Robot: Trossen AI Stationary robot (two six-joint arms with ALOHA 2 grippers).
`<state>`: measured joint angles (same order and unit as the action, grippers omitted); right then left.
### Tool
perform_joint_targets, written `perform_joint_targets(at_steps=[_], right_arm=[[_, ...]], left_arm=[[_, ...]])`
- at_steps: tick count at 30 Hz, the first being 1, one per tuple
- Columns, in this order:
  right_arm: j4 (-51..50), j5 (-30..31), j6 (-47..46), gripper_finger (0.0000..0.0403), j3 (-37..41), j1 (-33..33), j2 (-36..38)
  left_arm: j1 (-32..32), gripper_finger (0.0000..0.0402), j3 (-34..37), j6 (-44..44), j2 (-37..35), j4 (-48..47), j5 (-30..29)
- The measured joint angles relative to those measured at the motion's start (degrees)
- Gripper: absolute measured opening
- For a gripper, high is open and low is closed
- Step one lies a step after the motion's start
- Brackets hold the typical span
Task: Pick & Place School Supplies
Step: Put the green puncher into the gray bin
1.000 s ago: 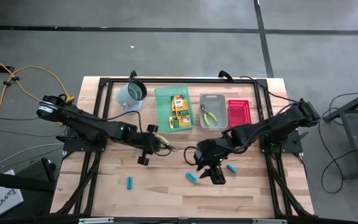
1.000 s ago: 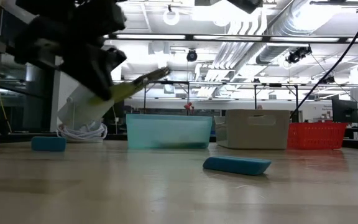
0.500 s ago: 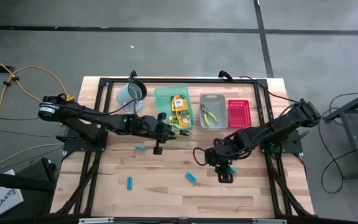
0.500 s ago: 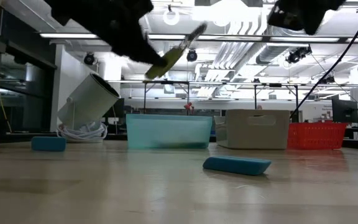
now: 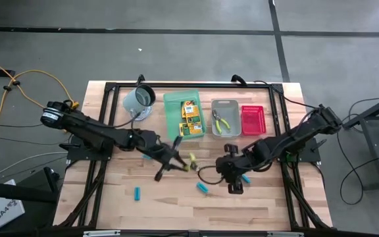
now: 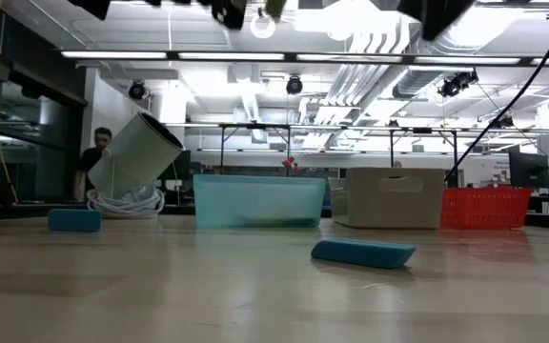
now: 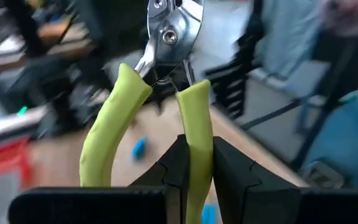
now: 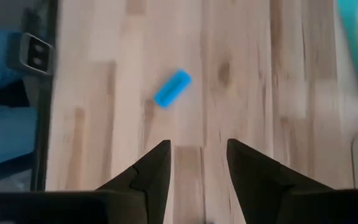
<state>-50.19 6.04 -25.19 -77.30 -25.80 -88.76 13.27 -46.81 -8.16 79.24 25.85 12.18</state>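
Observation:
My left gripper [image 5: 180,161] [image 7: 194,144] hangs high over the table's middle, shut on a yellow-green-handled plier tool [image 5: 191,162] [image 7: 166,81]. My right gripper [image 5: 233,186] [image 8: 197,149] is open above bare wood, with a cyan piece [image 8: 172,88] lying on the table ahead of its fingers. Other cyan pieces [image 5: 137,193] [image 5: 202,187] [image 5: 245,178] lie flat on the table. The yellow-orange boxes [image 5: 189,118] rest in the green tray [image 5: 174,99]. A second plier tool [image 5: 220,122] lies in the grey tray [image 5: 225,103]. My left gripper pinches one handle of the plier tool [image 7: 196,124] between its two fingers, which run along that handle. The other handle [image 7: 112,127] stands free beside it, and the metal head [image 7: 169,28] points away from the wrist. The tool is lifted clear of the table.
A grey-green mug [image 5: 139,99] lies tipped at the far left beside the green tray. A red tray [image 5: 252,118] sits to the right of the grey one. A person [image 6: 93,157] shows in the room beyond the table. Bare wood stretches along the near edge.
My left gripper has risen with the plier tool, out of the top of the low view, swinging toward the green tray and then back toward the table's middle and right. My right gripper has shifted a little toward the right edge.

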Motion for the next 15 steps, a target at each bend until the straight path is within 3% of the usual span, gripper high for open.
perform_joint_targets(at_steps=[7,11,15], right_arm=[[12.59,7.94,12.78,0.0149,0.0,-2.02,-0.01],[21.38,14.72,23.28,0.0149,0.0,-2.79,-0.01],[28.83,17.53,33.96,0.0149,0.0,-3.84,-0.01]], left_arm=[[2.7,0.0044,0.0,-0.1,0.2,8.62,7.18],[3.68,0.0044,0.02,-0.41,0.2,12.09,8.84],[4.33,0.0044,0.02,0.37,0.2,14.88,10.95]])
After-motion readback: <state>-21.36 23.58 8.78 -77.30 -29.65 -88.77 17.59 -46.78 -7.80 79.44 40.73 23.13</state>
